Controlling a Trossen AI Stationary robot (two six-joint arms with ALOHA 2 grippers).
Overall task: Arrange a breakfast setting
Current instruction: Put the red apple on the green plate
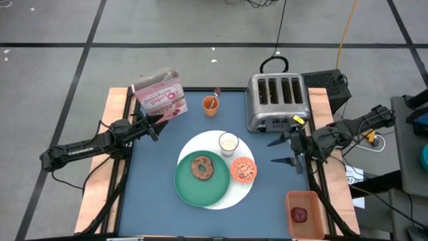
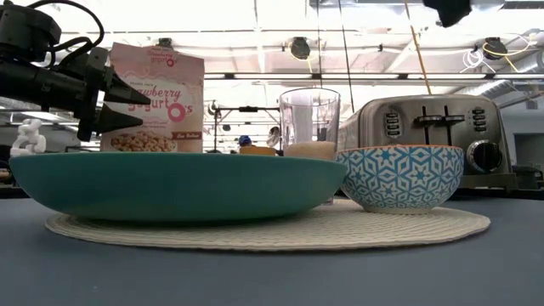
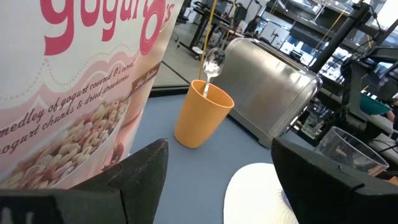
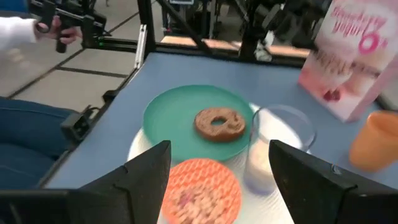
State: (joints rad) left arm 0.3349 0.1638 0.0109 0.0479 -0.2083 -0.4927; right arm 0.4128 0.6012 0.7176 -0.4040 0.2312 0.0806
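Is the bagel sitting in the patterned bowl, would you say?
No, the bagel lies on the green plate, beside the patterned bowl.

Green plate [image 4: 186,121] sat mid-frame with a brown bagel [image 4: 219,124] on its 3 o'clock side. Patterned bowl [image 4: 200,191] was at the plate's 6 o'clock, glass [image 4: 273,146] at 3, pink cereal box [image 4: 352,56] and orange cup [image 4: 376,142] past it. A person's hand [image 4: 57,29] showed at 10 o'clock.

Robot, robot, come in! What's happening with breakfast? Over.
Left gripper open by cereal box; right gripper open near toaster. Bagel on green plate, glass and bowl beside. Nothing blocking.
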